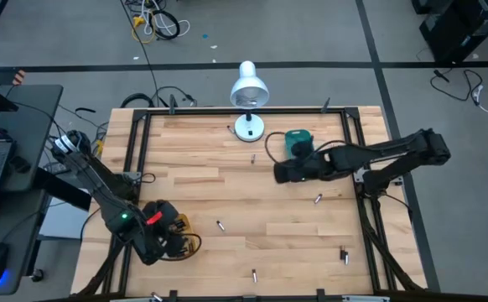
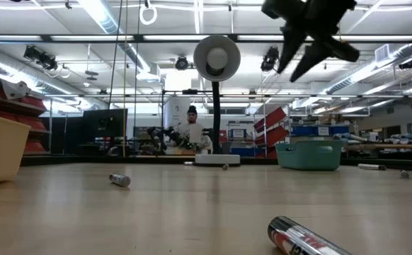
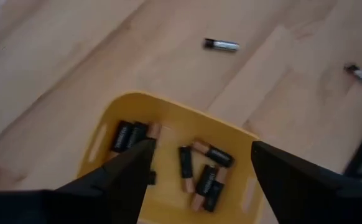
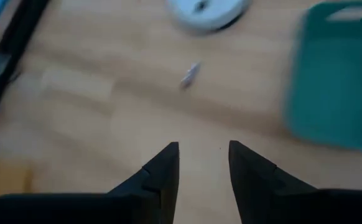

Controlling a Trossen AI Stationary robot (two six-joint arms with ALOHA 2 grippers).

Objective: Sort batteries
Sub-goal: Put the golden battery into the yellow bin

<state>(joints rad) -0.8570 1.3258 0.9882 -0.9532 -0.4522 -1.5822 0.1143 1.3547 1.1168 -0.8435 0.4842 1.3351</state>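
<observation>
So the small cylindrical batteries are split up: a bunch of black-and-copper batteries are piled in the little yellow plastic tray at the near left corner of the pale wooden plank bench, while several silvery loose cells lie scattered across the wood, well apart from each other except for two side by side near the right. One loose one lies just in front of the white round lamp base at the far edge.

The left end effector hangs right over the yellow tray with its dark fingers spread wide, nothing between them. The right end effector hovers above bare wood just beside the teal plastic tray, fingers only a narrow gap apart and pinching nothing.

A white dome desk lamp stands at the far edge, middle of the bench.
</observation>
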